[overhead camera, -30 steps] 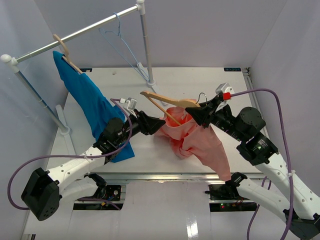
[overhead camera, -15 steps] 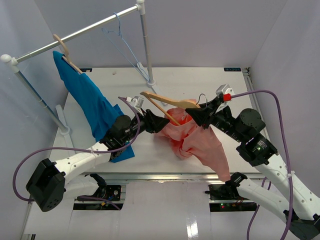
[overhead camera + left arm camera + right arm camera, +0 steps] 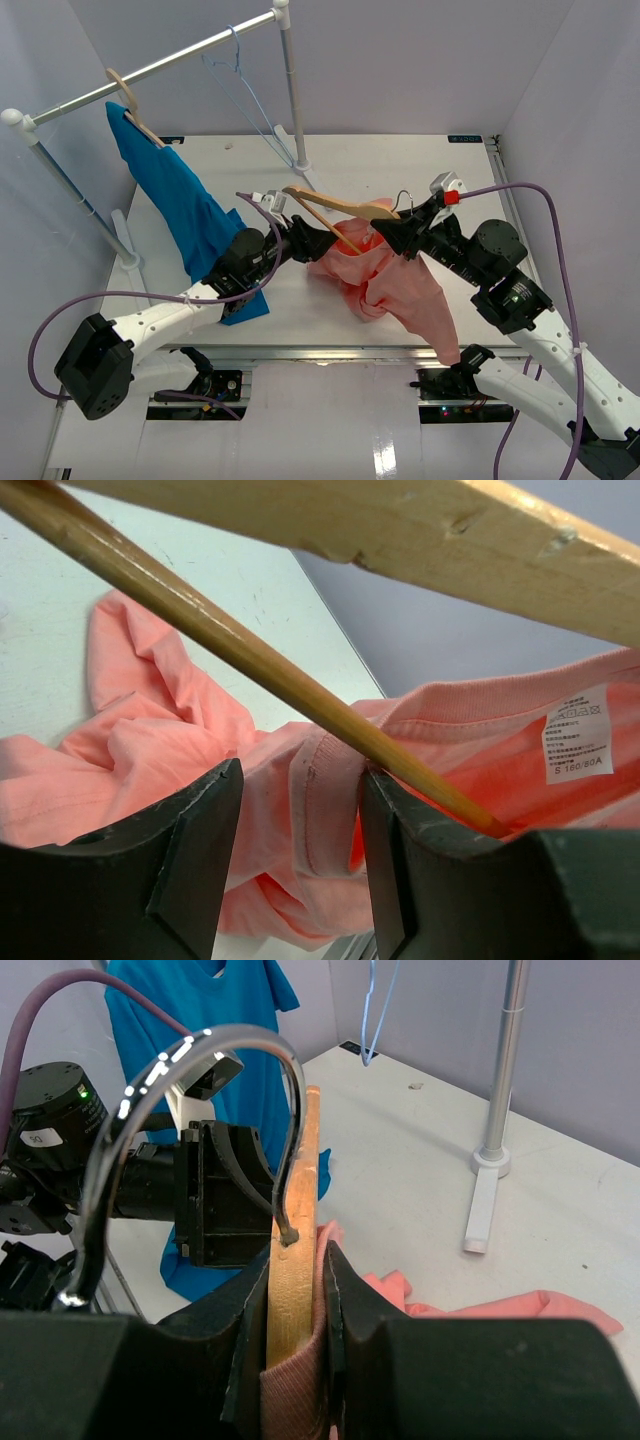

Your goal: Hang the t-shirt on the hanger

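Seen from above, the t-shirt sags across the table toward 5 o'clock, its tail over the near edge. The right gripper is clamped on the neck of the hanger, with pink cloth pinched alongside. The hanger's free arm points to 9 o'clock. The left gripper stands spread, the collar edge between its fingers and the crossbar slanting across the gap.

It should probably close on the collar edge alone, clear of the bar, then draw it toward 9 o'clock over the free arm.

Cloth hides the hanger's other shoulder. I cannot tell whether the left fingers touch the fabric.
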You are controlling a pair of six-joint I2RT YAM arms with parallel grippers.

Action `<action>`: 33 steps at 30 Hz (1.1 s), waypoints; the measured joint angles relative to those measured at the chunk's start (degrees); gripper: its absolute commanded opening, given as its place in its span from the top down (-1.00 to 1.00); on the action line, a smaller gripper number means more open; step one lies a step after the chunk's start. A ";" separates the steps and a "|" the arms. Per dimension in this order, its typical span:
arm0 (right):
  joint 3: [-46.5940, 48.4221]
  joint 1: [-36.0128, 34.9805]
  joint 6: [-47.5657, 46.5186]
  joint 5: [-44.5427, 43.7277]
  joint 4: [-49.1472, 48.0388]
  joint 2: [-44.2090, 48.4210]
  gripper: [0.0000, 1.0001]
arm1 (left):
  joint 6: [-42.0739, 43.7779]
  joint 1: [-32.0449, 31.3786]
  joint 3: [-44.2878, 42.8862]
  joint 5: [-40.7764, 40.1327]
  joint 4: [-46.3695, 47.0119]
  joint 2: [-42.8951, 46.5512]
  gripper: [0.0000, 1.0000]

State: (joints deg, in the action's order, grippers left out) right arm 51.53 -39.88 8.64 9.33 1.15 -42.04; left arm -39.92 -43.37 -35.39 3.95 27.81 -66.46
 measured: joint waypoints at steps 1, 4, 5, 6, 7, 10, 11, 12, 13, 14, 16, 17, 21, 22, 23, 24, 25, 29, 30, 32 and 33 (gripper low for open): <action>0.00 0.00 0.00 -0.05 0.00 -0.03 0.84 | 0.00 -0.06 -0.04 -0.12 0.01 -0.21 -0.13; -0.01 0.00 0.00 -0.16 -0.02 -0.04 0.84 | -0.09 -0.21 -0.05 -0.40 0.17 -0.76 0.41; -0.04 0.00 0.00 -0.16 -0.04 -0.04 0.84 | -0.17 -0.25 -0.05 -0.41 0.26 -0.93 0.64; -0.11 0.00 0.00 -0.19 -0.07 -0.03 0.85 | -0.02 -0.26 -0.08 -0.40 0.38 -1.18 0.85; -0.27 0.00 -0.01 -0.26 -0.18 0.00 0.84 | -0.07 -0.26 -0.19 -0.49 0.45 -1.51 0.95; -0.78 0.00 -0.13 -0.70 -0.06 0.13 0.84 | -0.61 -0.28 -0.63 -1.53 0.13 -2.63 1.00; -0.79 0.00 -0.28 -1.18 0.20 0.23 0.84 | -0.76 -0.29 -0.68 -2.48 -0.38 -2.70 1.00; -0.79 0.00 -0.45 -1.72 0.46 0.38 0.84 | -0.93 -0.31 -0.71 -3.45 -0.94 -2.70 1.00; -0.79 0.00 -0.88 -2.30 0.92 0.77 0.84 | -1.05 -0.30 -0.84 -4.32 -1.60 -2.57 1.00; -0.79 0.00 -1.33 -2.89 1.39 1.17 0.84 | -1.17 -0.29 -0.98 -5.17 -2.25 -2.43 1.00; -0.79 0.00 -2.05 -3.89 2.83 2.79 0.84 | -1.44 -0.20 -1.62 -7.07 -4.11 -1.70 1.00; -0.79 0.00 -2.41 -4.20 3.33 3.62 0.84 | -1.56 -0.10 -2.11 -7.79 -4.83 -1.22 1.00; -0.82 -0.02 -3.60 -4.42 5.78 7.37 0.84 | -2.30 1.74 -6.00 -9.49 -9.15 0.75 1.00; -0.83 -0.06 -3.92 -4.25 6.54 8.32 0.84 | -2.47 2.48 -7.42 -9.39 -10.17 0.86 1.00; -0.81 -0.08 -4.29 -3.97 7.19 9.20 0.84 | -2.59 3.33 -8.85 -9.06 -11.10 0.86 1.00; -0.83 -0.11 -4.60 -3.61 7.91 10.06 0.84 | -2.72 4.22 -10.29 -8.53 -12.26 0.84 1.00; -0.83 -0.14 -4.83 -3.31 8.64 10.71 0.84 | -2.79 4.89 -11.47 -7.90 -13.18 0.78 1.00; -1.18 -0.25 -6.12 -2.52 10.66 12.91 0.84 | -2.90 6.93 -15.67 -4.78 -17.10 0.04 1.00; -1.33 -0.26 -6.35 -2.48 11.29 13.44 0.84 | -2.89 7.40 -16.67 -3.71 -18.36 -0.32 1.00; -1.45 -0.24 -6.86 -2.55 12.62 14.31 0.84 | -2.91 8.15 -18.28 -1.72 -20.27 -1.28 1.00; -1.45 -0.24 -7.11 -2.61 13.15 14.62 0.84 | -2.90 8.51 -19.00 -0.66 -21.16 -1.80 1.00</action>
State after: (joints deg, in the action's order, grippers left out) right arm 50.09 -40.12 1.53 6.71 14.30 -27.42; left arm -42.83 -34.86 -54.39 3.28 6.66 -68.26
